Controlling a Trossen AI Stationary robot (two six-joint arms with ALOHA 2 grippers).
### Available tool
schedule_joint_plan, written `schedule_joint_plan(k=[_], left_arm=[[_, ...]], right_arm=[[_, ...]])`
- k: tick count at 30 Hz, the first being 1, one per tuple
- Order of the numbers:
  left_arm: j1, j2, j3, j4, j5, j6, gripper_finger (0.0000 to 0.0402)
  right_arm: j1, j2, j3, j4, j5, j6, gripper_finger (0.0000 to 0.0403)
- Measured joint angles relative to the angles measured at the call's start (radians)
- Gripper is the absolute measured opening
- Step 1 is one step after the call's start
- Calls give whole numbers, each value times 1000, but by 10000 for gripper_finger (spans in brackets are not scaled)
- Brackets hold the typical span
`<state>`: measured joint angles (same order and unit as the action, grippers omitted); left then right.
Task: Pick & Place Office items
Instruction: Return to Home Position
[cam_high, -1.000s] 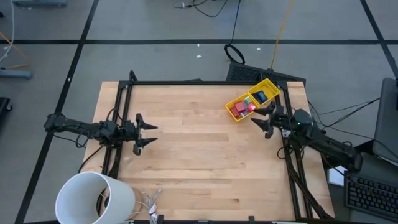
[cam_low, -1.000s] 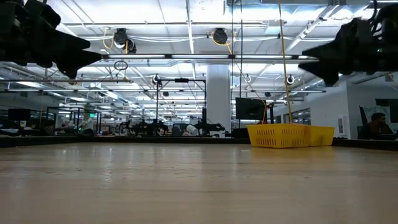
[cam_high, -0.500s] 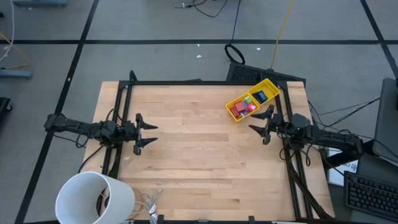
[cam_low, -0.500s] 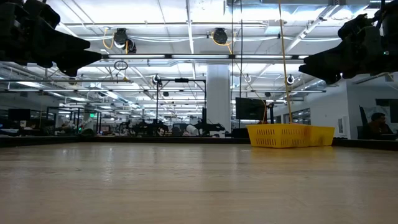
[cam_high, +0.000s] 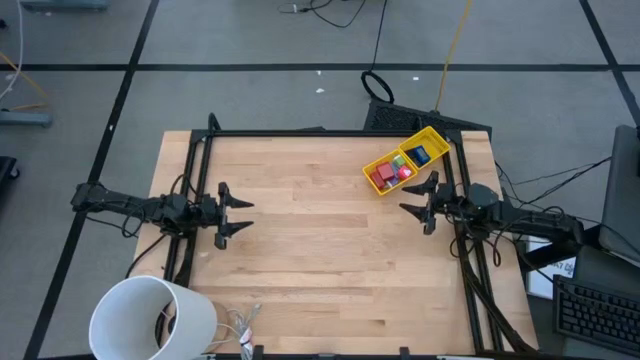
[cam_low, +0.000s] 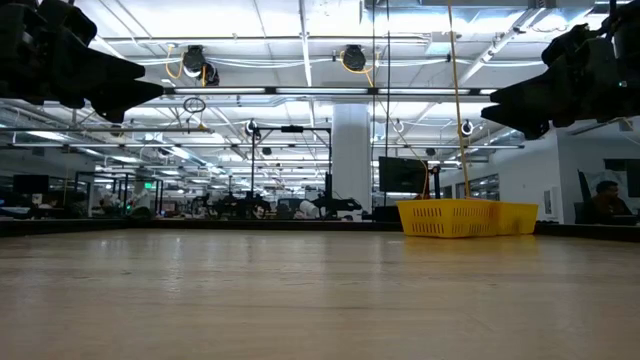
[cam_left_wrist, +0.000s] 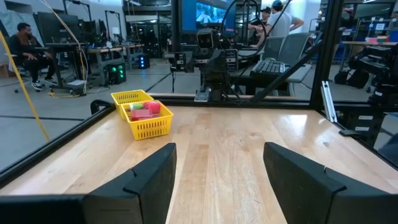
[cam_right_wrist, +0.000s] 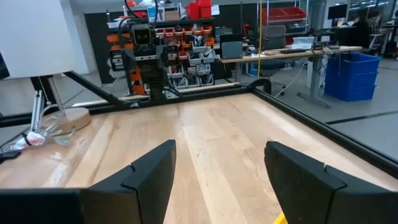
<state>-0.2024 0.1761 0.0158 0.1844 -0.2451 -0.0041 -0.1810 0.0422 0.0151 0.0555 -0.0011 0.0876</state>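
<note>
Since a second earlier, the right gripper (cam_high: 418, 204) had swung back from the yellow bins (cam_high: 438, 139) near the bench's (cam_high: 320, 280) far right corner, fingers apart, over the right edge. The left gripper (cam_high: 245, 215) hung spread over the left edge. All the office items (cam_high: 398, 170) lay inside the two yellow bins.

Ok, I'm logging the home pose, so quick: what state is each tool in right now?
Left tool: open, holding nothing.
Right tool: open, holding nothing.
</note>
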Motion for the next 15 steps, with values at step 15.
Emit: schedule_joint_plan(k=[15], left_arm=[[0, 0, 0, 0, 0, 0, 241]], right_arm=[[0, 0, 0, 0, 0, -2, 234]])
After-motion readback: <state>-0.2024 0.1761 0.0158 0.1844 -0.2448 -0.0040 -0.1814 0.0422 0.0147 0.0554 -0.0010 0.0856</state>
